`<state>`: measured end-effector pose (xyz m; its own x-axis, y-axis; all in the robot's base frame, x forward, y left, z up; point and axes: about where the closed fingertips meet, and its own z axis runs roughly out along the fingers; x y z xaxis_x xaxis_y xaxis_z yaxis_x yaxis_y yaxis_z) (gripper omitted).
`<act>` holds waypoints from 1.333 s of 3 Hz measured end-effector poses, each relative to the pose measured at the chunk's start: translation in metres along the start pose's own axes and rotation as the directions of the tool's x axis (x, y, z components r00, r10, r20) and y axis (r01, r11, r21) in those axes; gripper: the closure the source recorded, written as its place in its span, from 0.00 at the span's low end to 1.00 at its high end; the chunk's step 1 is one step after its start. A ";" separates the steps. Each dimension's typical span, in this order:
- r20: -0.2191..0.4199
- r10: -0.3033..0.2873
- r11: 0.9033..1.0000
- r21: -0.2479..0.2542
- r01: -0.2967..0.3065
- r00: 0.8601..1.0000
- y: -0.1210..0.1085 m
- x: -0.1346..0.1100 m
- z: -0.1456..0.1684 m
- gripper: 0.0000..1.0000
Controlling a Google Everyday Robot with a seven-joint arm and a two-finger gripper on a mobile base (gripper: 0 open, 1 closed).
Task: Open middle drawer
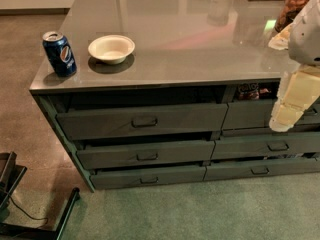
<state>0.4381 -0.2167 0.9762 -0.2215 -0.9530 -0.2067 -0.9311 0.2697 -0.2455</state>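
The middle drawer is a wide dark grey-green front in the left column of the counter, with a small dark pull handle at its centre. It sits between a taller drawer front above and a slimmer one below. Dark gaps show above each front. My gripper is at the lower end of the cream-white arm at the right edge. It hangs in front of the right column's top drawer, far right of the middle drawer's handle and well above it. It touches nothing that I can see.
On the glossy grey countertop stand a blue Pepsi can and a white bowl near the left front corner, and a jar at the back right. The right column has three drawers. A black stand is on the floor at bottom left.
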 end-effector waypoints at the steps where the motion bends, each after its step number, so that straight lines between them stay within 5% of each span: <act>1: 0.000 0.000 1.000 0.000 0.000 1.000 0.000 0.000 0.000 0.00; 2: 0.031 -0.007 1.000 0.010 0.007 0.999 0.002 0.002 0.021 0.00; 4: 0.121 -0.066 0.998 0.003 0.066 0.990 0.036 -0.010 0.137 0.00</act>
<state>0.4466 -0.1783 0.8401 -0.1228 -0.9451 -0.3028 -0.9428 0.2064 -0.2618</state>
